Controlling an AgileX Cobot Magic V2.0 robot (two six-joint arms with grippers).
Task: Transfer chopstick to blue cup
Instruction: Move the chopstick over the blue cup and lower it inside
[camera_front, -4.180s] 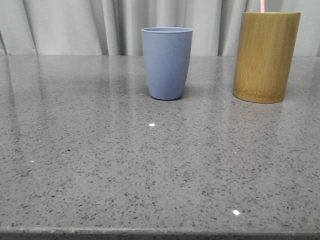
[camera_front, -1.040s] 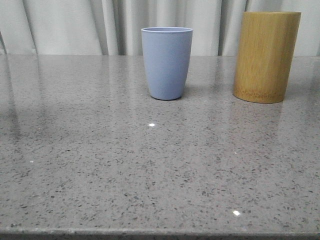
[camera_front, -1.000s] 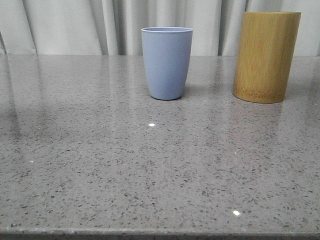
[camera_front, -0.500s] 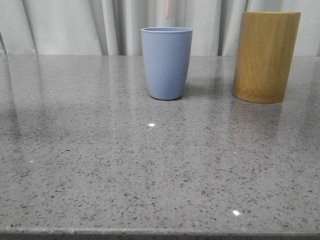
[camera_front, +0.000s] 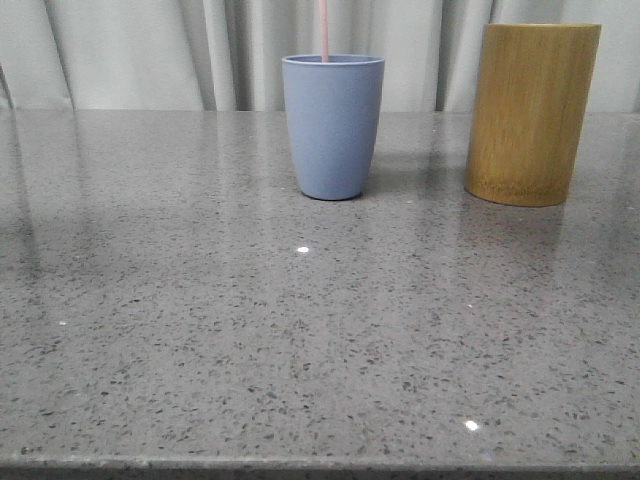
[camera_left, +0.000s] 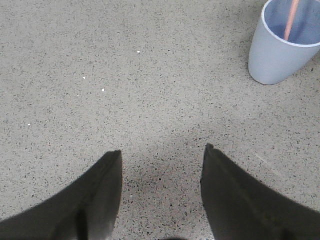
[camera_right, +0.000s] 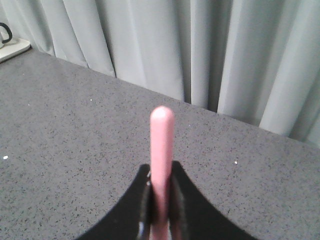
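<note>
Seen from the front, a thin pale pink chopstick dips into the smooth pale blue-grey tumbler on the speckled grey stone table, while the tall yellow-brown bamboo cylinder stands well apart to its right. The left wrist view shows the stick leaning inside the cup near the rim, the empty left gripper spread wide over bare table. In the right wrist view the right gripper pinches the chopstick; a sideways pull before release could likely tip the light cup.
</note>
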